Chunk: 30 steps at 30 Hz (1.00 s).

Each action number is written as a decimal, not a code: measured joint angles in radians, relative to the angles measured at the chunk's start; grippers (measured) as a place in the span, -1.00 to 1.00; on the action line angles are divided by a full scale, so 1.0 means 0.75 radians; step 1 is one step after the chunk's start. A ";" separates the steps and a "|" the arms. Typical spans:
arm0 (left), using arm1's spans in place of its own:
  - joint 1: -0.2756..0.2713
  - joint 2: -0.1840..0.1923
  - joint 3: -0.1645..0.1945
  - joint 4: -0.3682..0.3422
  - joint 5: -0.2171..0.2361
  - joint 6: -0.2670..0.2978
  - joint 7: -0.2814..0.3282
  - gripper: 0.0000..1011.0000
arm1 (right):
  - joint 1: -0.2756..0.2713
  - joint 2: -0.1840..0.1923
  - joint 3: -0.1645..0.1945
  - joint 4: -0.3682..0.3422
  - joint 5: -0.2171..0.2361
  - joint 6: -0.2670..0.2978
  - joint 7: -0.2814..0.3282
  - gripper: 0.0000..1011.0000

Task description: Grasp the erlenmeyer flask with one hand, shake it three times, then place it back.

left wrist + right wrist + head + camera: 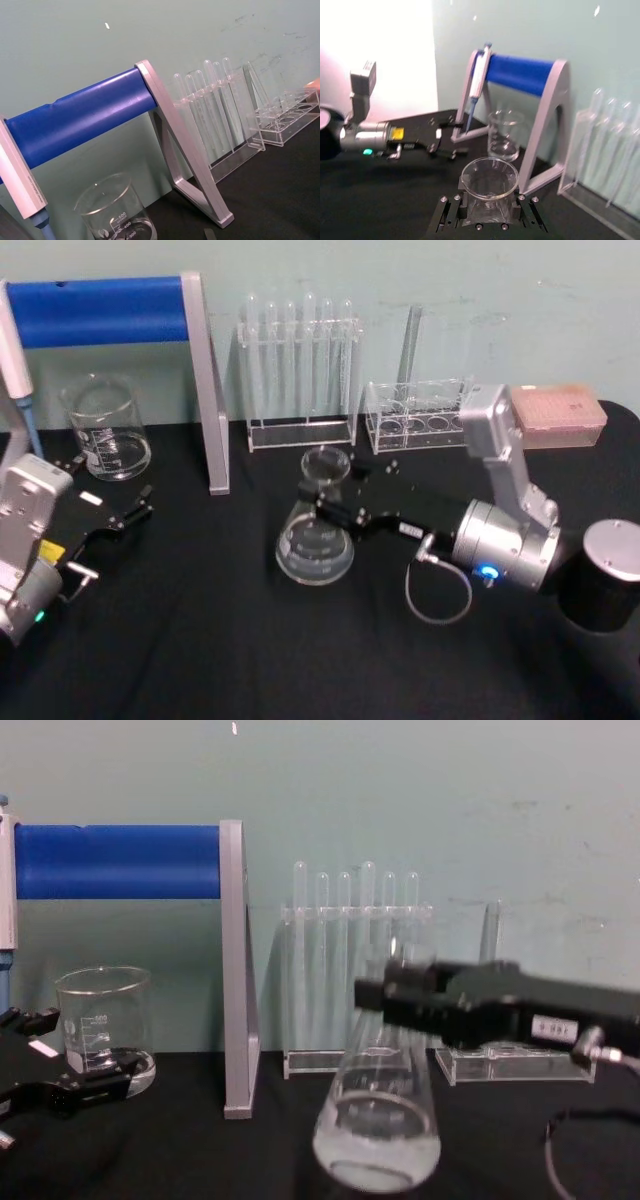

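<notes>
Near the table's [200, 640] middle, my right hand [322, 502] reaches in from 3 o'clock, fingers clamped on the erlenmeyer flask's [315, 545] neck. I judge the grasp done; next is lifting and shaking (gently, there is liquid). Whether the base touches the table I cannot tell. My left gripper [120, 512] rests at 9 o'clock, fingers apart.

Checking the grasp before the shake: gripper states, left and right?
Left gripper: open, holding nothing, parked near the beaker.
Right gripper: shut on the erlenmeyer flask, at its neck.
</notes>
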 joint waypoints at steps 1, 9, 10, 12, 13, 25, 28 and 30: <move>0.000 0.000 0.000 0.000 0.000 0.000 0.000 0.98 | 0.003 0.004 0.011 -0.017 0.005 0.005 -0.011 -0.10; 0.000 0.000 0.000 0.000 0.000 0.000 0.000 0.98 | 0.016 0.020 0.044 -0.088 0.014 0.039 -0.058 -0.10; 0.000 0.000 0.000 0.000 0.000 0.000 0.000 0.98 | 0.017 0.021 0.049 -0.097 0.014 0.045 -0.067 -0.10; 0.000 0.000 0.000 0.000 0.000 0.000 0.000 0.98 | 0.018 0.021 0.056 -0.108 0.017 0.052 -0.078 -0.10; 0.000 0.000 0.000 0.000 0.000 0.000 0.000 0.98 | 0.018 0.021 0.056 -0.108 0.017 0.052 -0.078 -0.10; 0.000 0.000 0.000 0.000 0.000 0.000 0.000 0.98 | 0.020 0.013 0.066 -0.115 0.022 0.076 -0.112 -0.10; 0.000 0.000 0.000 0.000 0.000 0.000 0.000 0.98 | 0.020 0.012 0.065 -0.111 0.024 0.080 -0.114 -0.10; 0.000 0.000 0.000 0.000 0.000 0.000 0.000 0.98 | 0.020 0.011 0.064 -0.109 0.024 0.082 -0.114 -0.10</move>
